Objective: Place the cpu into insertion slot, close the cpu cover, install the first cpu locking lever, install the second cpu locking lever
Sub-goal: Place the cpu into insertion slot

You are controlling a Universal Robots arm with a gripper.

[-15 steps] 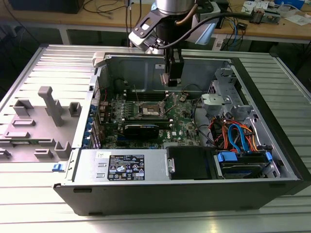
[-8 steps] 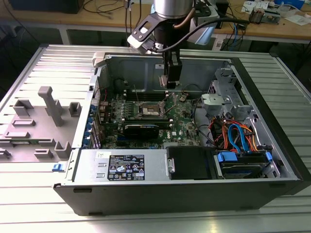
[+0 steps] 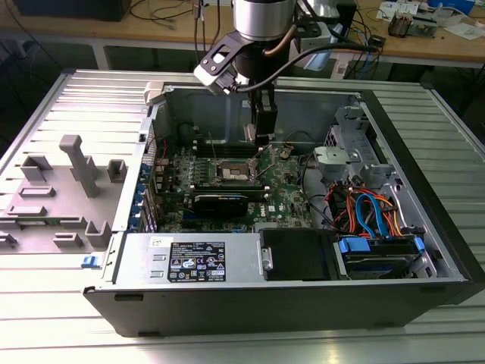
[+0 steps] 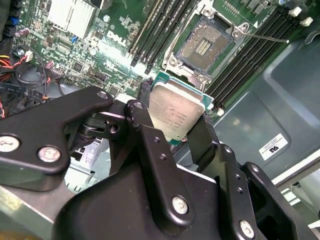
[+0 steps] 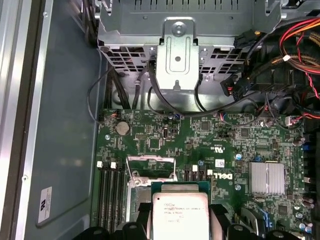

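Note:
In both wrist views my gripper (image 4: 172,116) (image 5: 180,220) is shut on the cpu (image 4: 176,111) (image 5: 179,212). It is a flat square chip with a silvery top, clamped at two opposite edges between black fingers (image 4: 142,107). I hold it above the green board, a short way off the insertion slot (image 4: 202,47), which lies uncovered with its dark contact field showing. A thin silver frame, the cpu cover (image 5: 150,160), stands raised beside the slot. A thin locking lever (image 4: 265,36) sticks out from the slot's corner. In the exterior view the gripper (image 3: 261,136) hangs over the slot (image 3: 231,173).
The open computer case (image 3: 424,189) walls in the board. Long black memory slots (image 4: 160,25) flank the slot. A metal drive cage (image 5: 175,55) and orange and blue cables (image 3: 364,212) are close by. A black card (image 3: 220,201) and a power supply (image 3: 197,262) lie nearer the front.

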